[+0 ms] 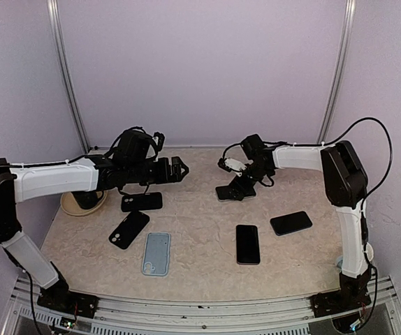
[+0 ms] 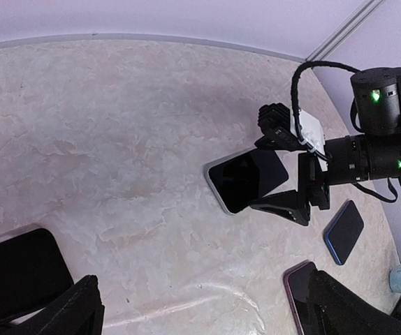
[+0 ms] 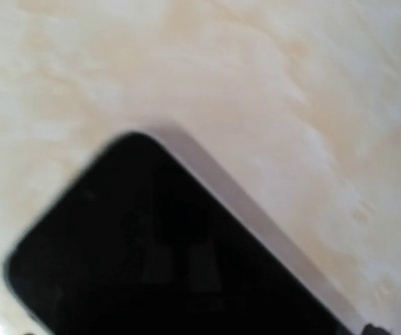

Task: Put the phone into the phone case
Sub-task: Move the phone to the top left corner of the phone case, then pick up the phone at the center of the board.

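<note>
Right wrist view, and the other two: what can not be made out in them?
Right wrist view: phone blurred, its lower part cut off by the bottom edge.
Left wrist view: pink-edged phone partly behind the left claw's finger.
Top view: too small to tell whether the right claw touches that phone.

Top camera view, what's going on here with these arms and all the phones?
The right tool, jaws wide open, is down at a phone on the far side, straddling it but not yet closed. The left tool hovers open near a black phone case. The light blue case lies untouched near the front.
</note>
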`<state>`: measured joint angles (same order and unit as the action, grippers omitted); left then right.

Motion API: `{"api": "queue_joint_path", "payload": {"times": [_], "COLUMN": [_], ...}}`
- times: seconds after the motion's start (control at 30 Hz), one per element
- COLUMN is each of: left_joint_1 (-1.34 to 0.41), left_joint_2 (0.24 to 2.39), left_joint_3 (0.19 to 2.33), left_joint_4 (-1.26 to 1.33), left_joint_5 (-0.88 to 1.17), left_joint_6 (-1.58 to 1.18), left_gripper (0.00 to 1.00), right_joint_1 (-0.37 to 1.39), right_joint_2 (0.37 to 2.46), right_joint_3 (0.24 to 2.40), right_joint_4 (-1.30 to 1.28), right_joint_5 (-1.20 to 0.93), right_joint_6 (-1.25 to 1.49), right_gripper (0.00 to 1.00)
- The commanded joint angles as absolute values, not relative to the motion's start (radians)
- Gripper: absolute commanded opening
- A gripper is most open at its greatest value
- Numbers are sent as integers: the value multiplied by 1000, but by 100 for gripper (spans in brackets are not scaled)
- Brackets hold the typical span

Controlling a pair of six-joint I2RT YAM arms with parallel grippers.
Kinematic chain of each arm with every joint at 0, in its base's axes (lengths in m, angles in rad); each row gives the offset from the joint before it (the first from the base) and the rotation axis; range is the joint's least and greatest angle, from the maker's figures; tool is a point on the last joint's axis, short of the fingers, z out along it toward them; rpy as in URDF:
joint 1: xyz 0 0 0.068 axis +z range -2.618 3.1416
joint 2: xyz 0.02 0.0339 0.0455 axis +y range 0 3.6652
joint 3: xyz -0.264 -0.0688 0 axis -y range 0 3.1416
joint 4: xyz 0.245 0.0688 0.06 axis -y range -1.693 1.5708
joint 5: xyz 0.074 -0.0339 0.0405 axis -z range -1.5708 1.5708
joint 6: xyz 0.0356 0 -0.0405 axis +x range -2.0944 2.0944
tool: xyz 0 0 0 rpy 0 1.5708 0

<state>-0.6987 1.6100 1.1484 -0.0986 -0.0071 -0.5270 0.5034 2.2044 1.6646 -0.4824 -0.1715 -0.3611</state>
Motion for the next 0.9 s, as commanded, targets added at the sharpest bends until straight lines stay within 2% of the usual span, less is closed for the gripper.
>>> {"api": "queue_joint_path", "payload": {"times": [0.0,0.23,0.47,0.87], "left_joint_1": [-692,-692,-692,-691], "left_joint_2": [1569,1546,1540,1528], "left_joint_3": [1130,1113,1109,1095], "left_joint_4": [-108,-107,-109,-118], "left_joint_5": [-32,-38,-37,-45], "left_joint_6": [-528,-531,-535,-529], "left_gripper": [99,99,99,99], "right_joint_1": [454,400,372,365], "right_joint_2": [2255,2327,2377,2309], "right_joint_3": [1744,1836,1866,1732], "right_joint_4": [-537,-565,-575,-625], "right_joint_5": [-353,-503,-543,-584], "right_joint_6": [-421,-364,-333,-367], "right_gripper": [100,100,100,100]}}
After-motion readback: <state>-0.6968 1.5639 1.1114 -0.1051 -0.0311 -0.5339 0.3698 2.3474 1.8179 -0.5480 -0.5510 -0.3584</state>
